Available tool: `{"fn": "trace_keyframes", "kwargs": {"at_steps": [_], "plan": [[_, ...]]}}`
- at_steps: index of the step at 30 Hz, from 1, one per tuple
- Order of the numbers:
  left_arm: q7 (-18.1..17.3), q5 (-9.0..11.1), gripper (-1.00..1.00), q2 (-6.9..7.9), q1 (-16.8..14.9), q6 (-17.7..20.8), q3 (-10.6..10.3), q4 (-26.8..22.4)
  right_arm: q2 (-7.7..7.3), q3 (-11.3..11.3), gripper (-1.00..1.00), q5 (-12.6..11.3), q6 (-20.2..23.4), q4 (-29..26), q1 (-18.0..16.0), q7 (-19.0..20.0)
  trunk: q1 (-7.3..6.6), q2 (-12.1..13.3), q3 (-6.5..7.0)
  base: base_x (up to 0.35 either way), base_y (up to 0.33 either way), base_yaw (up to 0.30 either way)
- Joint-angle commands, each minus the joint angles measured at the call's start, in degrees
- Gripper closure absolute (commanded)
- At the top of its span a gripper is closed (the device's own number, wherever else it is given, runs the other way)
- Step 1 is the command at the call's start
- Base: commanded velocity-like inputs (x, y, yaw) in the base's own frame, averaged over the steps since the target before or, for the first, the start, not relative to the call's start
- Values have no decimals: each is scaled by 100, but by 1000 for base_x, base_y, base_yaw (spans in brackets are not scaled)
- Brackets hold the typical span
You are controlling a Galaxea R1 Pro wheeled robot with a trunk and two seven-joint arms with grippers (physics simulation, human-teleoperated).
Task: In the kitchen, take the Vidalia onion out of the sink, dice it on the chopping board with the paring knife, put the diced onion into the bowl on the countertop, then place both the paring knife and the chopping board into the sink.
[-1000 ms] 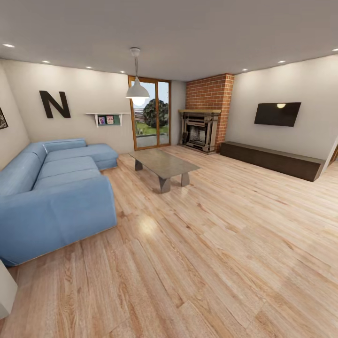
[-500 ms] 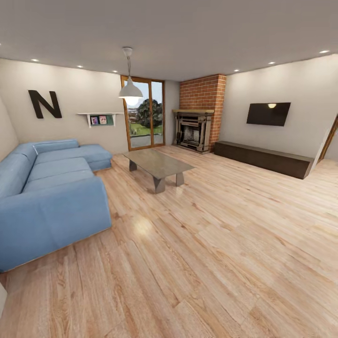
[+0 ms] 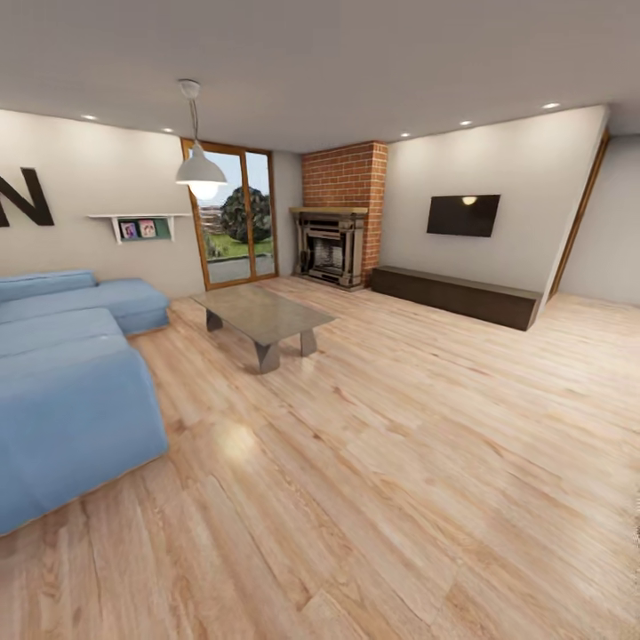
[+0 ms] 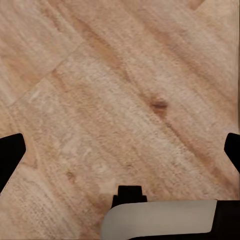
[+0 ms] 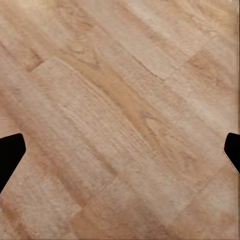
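Note:
I am in a living room, and the onion, chopping board, paring knife, bowl, sink and countertop are all out of view. In the left wrist view my left gripper is open over the wooden floor, its dark fingertips far apart with nothing between them. In the right wrist view my right gripper is open too, above bare floor planks, one fingertip at each side.
A blue sofa stands at the left and a low grey coffee table ahead of it. A brick fireplace, a long dark cabinet and a wall television line the far side. A doorway opens at the right.
The whole head view has swung to the right: sofa, table and fireplace slid leftward in the picture and a doorway came in at the right. That is camera motion.

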Motion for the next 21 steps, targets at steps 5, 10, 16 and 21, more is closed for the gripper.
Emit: {"fn": "trace_keyframes", "kwargs": {"at_steps": [5,10,16,21], "plan": [[-1,4,-100,3,1,-8,2,-3,1,-1,-100,-2,-10,-4,0,0,3,-2,-4,311,-17,-245],[3,4,-100,9,1,-7,2,-3,1,-1,-100,-2,-10,-4,-1,0,3,-2,-4,313,-78,-247],[4,4,-100,10,1,-7,2,-3,1,-1,-100,-2,-10,-4,0,2,3,-2,-4,313,-99,-248],[4,4,-100,10,1,-7,2,3,1,-1,-100,-2,-10,-4,0,5,3,-2,-4,313,-102,-249]]}}
